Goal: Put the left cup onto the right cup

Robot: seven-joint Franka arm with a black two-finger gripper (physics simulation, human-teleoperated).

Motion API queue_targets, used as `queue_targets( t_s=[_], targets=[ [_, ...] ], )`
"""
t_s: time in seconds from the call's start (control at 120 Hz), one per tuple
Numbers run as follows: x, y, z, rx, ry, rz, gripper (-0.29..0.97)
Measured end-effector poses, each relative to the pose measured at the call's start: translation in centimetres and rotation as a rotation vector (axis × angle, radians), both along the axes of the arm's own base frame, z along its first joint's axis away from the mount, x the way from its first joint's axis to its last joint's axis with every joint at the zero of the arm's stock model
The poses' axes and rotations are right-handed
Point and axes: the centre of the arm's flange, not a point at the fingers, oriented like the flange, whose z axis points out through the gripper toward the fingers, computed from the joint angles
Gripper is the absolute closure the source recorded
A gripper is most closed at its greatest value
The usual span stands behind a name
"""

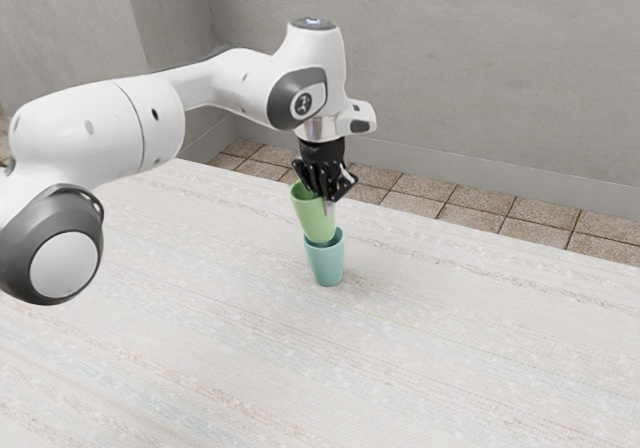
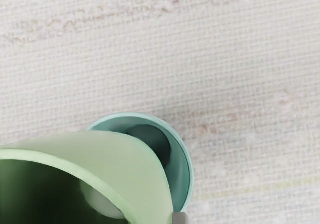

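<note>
Gripper (image 1: pixel 322 183), black two-finger, pinches rim of light green plastic cup (image 1: pixel 314 218), tilted so its base seats inside upright teal plastic cup (image 1: pixel 326 263) on pale woven tabletop (image 1: pixel 450 348); stacking looks nearly done.

Arm (image 1: pixel 150 118) extended, claw (image 1: pixel 325 195) pointing down, clamped

Nothing legible is showing here, no word, number or brand, and the arm (image 1: pixel 150 118) is carrying just one round emblem (image 1: pixel 301 101) on its wrist joint, too small to read.
</note>
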Motion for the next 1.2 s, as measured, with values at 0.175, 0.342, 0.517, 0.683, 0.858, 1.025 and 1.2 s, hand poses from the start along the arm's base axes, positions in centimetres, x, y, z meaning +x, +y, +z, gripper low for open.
queue_targets(
  t_s=[0.175, 0.342, 0.517, 0.683, 0.858, 1.025, 1.2],
  targets=[
    [0.0, -0.2, -0.1, 0.000, 0.002, 0.003, 0.79],
    [-0.2, -0.4, -0.9, -0.002, 0.016, 0.004, 0.51],
    [-0.1, -0.5, -1.2, -0.004, 0.015, 0.011, 0.22],
    [-0.1, -0.5, -1.2, -0.005, 0.011, 0.017, 0.10],
    [-0.1, -0.4, -0.7, -0.006, 0.003, 0.021, 0.04],
    [-0.7, -0.4, 2.6, 0.006, -0.043, 0.016, 0.02],
    [-2.8, -0.1, 6.3, 0.026, -0.068, 0.010, 0.01]
  ],
)
